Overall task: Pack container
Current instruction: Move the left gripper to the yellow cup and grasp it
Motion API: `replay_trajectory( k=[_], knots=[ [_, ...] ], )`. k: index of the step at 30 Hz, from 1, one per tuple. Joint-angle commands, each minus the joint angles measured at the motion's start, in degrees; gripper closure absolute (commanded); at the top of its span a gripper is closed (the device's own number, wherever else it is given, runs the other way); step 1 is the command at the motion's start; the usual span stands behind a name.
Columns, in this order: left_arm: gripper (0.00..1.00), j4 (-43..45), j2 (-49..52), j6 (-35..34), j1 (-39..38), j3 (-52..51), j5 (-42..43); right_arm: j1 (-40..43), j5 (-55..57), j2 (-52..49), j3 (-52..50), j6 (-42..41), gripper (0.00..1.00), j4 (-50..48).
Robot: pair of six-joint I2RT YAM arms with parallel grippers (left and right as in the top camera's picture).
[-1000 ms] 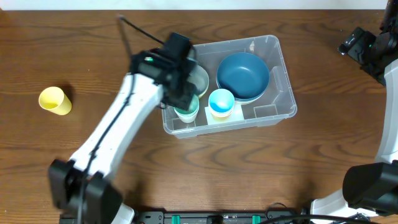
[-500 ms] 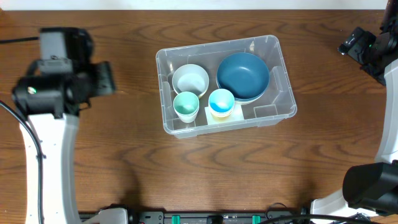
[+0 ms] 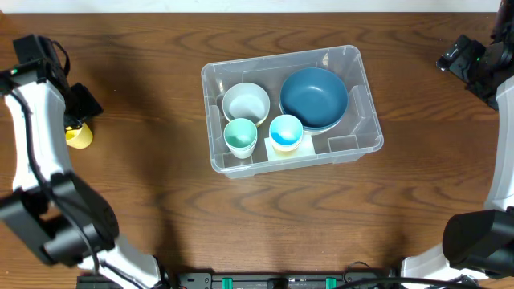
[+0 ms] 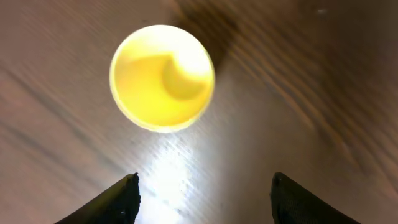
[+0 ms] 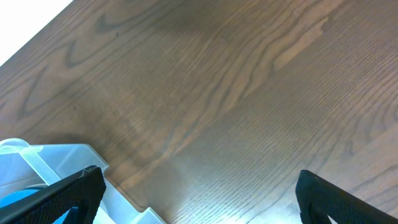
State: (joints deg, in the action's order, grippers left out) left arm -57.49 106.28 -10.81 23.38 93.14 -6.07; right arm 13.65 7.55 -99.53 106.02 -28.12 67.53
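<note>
The left gripper (image 4: 208, 198) is open and holds nothing; its two dark fingertips (image 4: 127, 198) stand wide apart at the bottom of the left wrist view. Ahead of them, between the lines of the two fingers and not touching either, is a yellow cup (image 4: 163, 78), its round open mouth facing the wrist camera. The cup rests on the brown wooden desk (image 3: 281, 225). From overhead, the left arm (image 3: 36, 104) covers most of this cup, so only a yellow edge shows, well apart from the container (image 3: 365, 104) and off to its left.

The right gripper (image 5: 199, 198) is also open and empty, its fingertips spread to both lower corners of the right wrist view, with bare wood grain between them. A rounded clear corner of the container shows just beside its left fingertip. From overhead, this gripper sits well off from the container, beyond its far right corner.

The container, a large clear plastic bin, stands near the middle of the desk, slightly turned. Inside it, a white bowl (image 3: 246, 103) is at the far left and a dark blue bowl (image 3: 313, 96) at the far right. A green cup (image 3: 240, 136) stands just in front of the white bowl, with a light blue cup (image 3: 285, 132) beside it.
</note>
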Motion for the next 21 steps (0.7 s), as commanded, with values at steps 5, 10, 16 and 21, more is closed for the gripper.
replay_trajectory(
  k=[5, 10, 16, 21],
  knots=[
    [0.33, 4.0, 6.7, 3.8, 1.2, 0.0, -0.6, 0.3, 0.6, -0.2, -0.1, -0.8, 0.01, 0.0],
    [0.33, 7.8, 9.1, 7.9, 1.2, 0.0, -0.4, 0.3, 0.6, -0.2, -0.1, -0.8, 0.01, 0.0],
    [0.33, 11.0, 11.3, 11.6, 1.2, 0.0, -0.4, 0.3, 0.6, -0.2, -0.1, -0.8, 0.01, 0.0],
    [0.57, 11.1, 12.7, 11.6, 1.2, 0.0, -0.4, 0.3, 0.6, -0.2, -0.1, -0.8, 0.01, 0.0]
  ],
)
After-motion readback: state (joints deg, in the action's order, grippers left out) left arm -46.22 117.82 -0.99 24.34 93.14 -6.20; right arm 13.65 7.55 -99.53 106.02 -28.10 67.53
